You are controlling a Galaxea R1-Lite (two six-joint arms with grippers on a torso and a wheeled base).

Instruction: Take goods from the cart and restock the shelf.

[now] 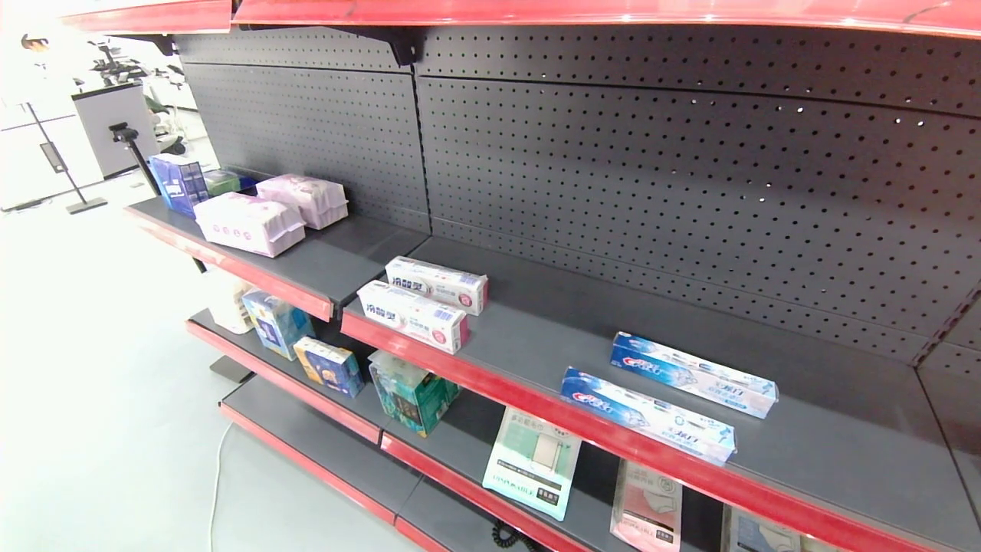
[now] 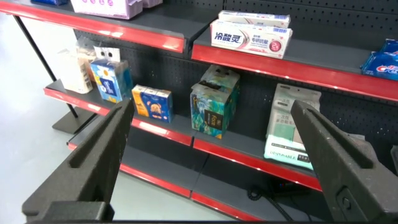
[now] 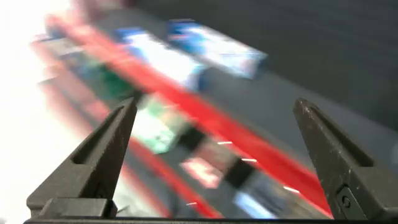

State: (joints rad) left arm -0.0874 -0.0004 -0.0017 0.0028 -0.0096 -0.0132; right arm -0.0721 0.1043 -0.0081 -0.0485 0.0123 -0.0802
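The left gripper [image 2: 211,104] and right gripper [image 3: 214,102] are both spread wide and empty before the shelf [image 1: 536,307].
On the middle board 2 white toothpaste boxes [image 1: 414,316] lie one behind the other at the front edge; well apart to their right lie 2 blue toothpaste boxes [image 1: 647,414], likewise paired. On the board below, a green box [image 2: 217,115] stands between a blue-yellow box [image 2: 152,102] and a flat packet [image 2: 283,130].

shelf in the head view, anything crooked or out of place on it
Mostly tidy. The green box on the lower shelf seems turned at an angle, and its top looks a bit crumpled in the left wrist view. The toothpaste boxes lie in neat pairs.
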